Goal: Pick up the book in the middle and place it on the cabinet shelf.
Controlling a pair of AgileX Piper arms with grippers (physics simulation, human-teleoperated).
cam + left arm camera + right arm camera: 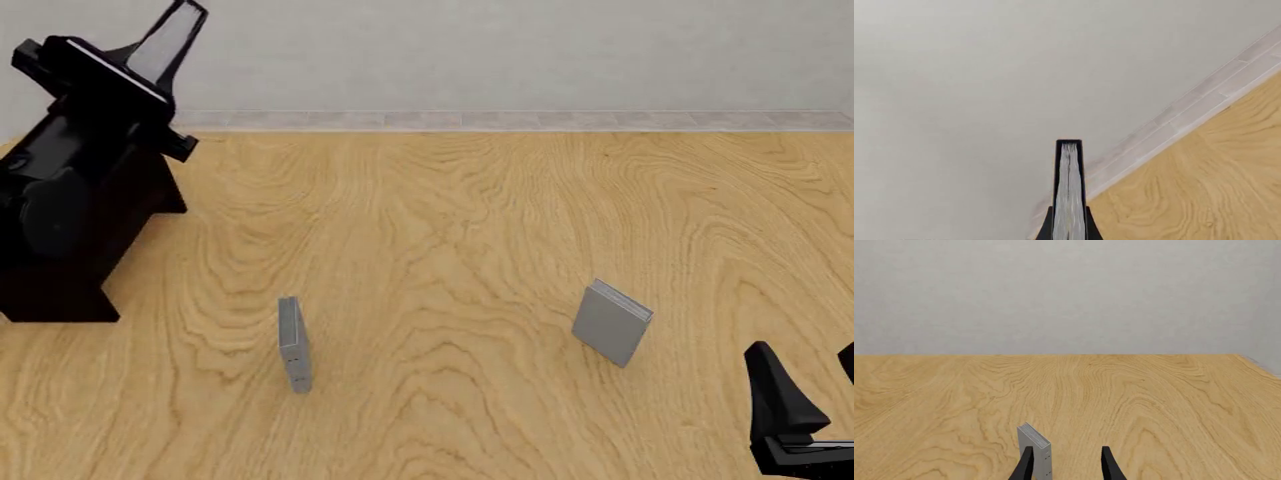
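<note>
In the left wrist view, the left pincer point(1069, 235) is pinching the book point(1069, 190) by its covers, white page edges facing the camera, so the volume juts straight out along the fingers with wall and desk point(1201, 170) beyond; holding it edge-on this way likely lets it be lowered flat or slid onto a surface. In the front view, the book point(167, 42) is raised at far left above the cabinet shelf point(60, 290), tilted, well clear of the desk; the arm hides most of the cabinet top, so the placing looks close but not yet done. Two other books stand on the desk: the thin grey book point(294, 343) left of centre and the small light-grey book point(611, 322) to its right. In the right wrist view, the right pincer point(1067, 462) is spread and holds nothing, the small light-grey book just ahead of it, apparently parked low out of the way.
</note>
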